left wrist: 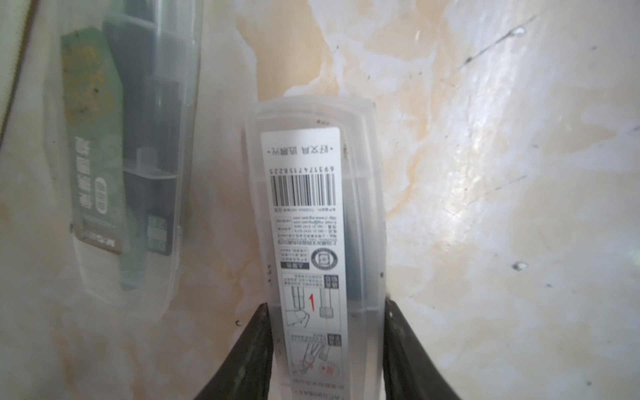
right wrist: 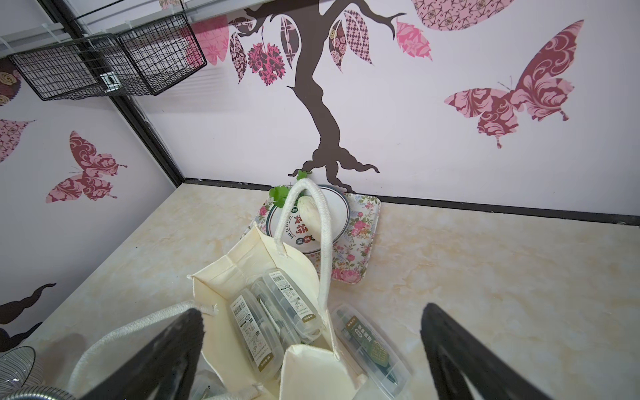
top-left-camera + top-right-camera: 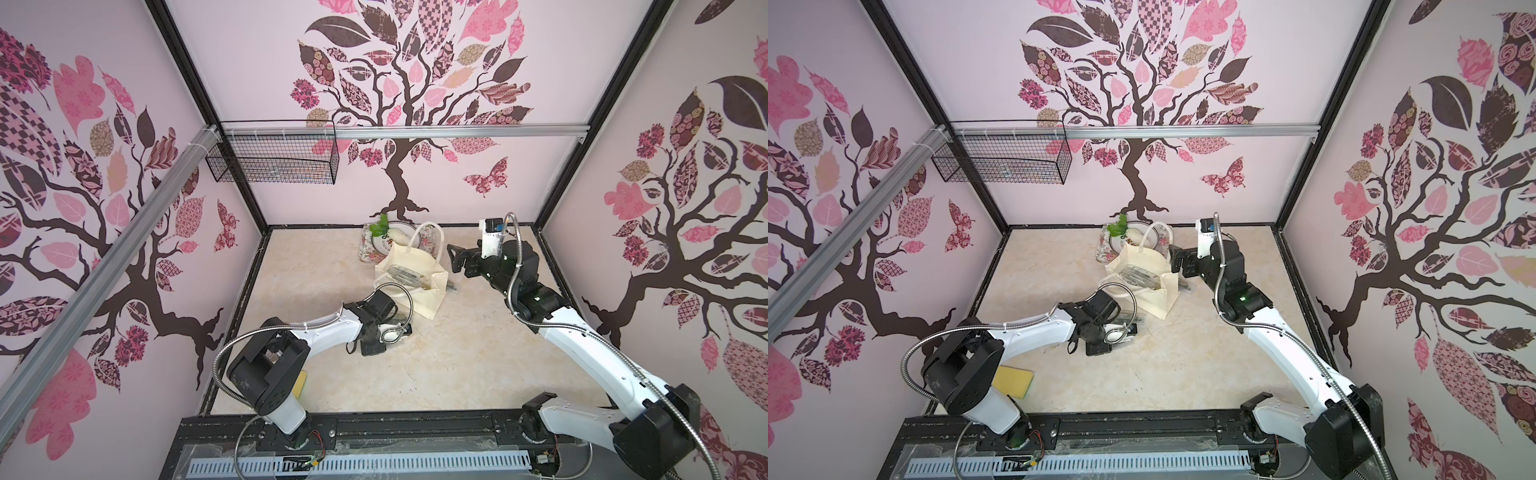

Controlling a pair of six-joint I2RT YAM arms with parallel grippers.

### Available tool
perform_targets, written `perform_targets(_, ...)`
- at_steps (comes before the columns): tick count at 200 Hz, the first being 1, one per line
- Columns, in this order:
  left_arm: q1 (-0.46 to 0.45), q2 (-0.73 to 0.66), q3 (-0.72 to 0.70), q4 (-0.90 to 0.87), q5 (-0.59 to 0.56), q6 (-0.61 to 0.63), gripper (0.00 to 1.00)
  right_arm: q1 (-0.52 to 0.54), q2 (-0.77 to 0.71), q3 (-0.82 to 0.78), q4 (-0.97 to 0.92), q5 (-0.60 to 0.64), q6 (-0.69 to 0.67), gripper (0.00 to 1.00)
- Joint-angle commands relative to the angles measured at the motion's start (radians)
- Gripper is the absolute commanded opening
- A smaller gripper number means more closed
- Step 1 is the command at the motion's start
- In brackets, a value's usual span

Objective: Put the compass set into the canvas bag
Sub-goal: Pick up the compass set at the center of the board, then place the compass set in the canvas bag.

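Closest to us in the left wrist view, the left gripper (image 1: pixel 327 306) has its 2 dark fingers (image 1: pixel 256 346) set against the long sides of a compass set (image 1: pixel 311 207), pinching it. The set is a clear plastic box with a white barcode label facing up, lying flat on the marble-patterned table (image 1: pixel 502 173). Just beside it lies another clear case (image 1: pixel 131 156) with a green label, also flat on the table.

In both top views the canvas bag (image 3: pixel 415 297) stands open around the middle of the table, toward the back wall, with the left arm's wrist low just in front of it. In the right wrist view we count at least 2 more boxed sets (image 2: pixel 273 311) inside the bag and 1 green-labelled case (image 2: pixel 372 346) on the table just beside it. The right gripper (image 2: pixel 308 317) hangs raised beside the bag, fingers spread wide with nothing between them. 1 rope handle (image 2: pixel 323 242) stands up in a loop.

Behind the bag, a white plate (image 2: pixel 341 207) holding a radish (image 2: pixel 308 218) sits on a flowered tray (image 2: pixel 360 239). A yellow sponge (image 3: pixel 1017 380) lies by the left arm's base.
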Motion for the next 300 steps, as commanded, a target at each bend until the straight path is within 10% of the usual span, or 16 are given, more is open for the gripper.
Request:
perform_targets(1, -0.005, -0.050, -0.025, 0.061, -0.034, -0.002, 0.34, -0.004, 0.010, -0.006, 0.021, 0.033, -0.007, 1.00)
perform_targets(115, -0.094, -0.462, 0.069, 0.116, -0.083, 0.241, 0.38, -0.252, 0.040, -0.134, 0.088, -0.031, 0.181, 1.00)
perform_targets(209, 0.106, -0.003, 0.648, -0.100, 0.076, 0.520, 0.37, -0.256, 0.066, -0.184, 0.078, -0.045, 0.181, 1.00)
perform_targets(300, 0.178, 0.321, 0.795, -0.135, 0.156, 0.528, 0.38, -0.258, 0.137, -0.184, 0.044, 0.004, 0.161, 1.00)
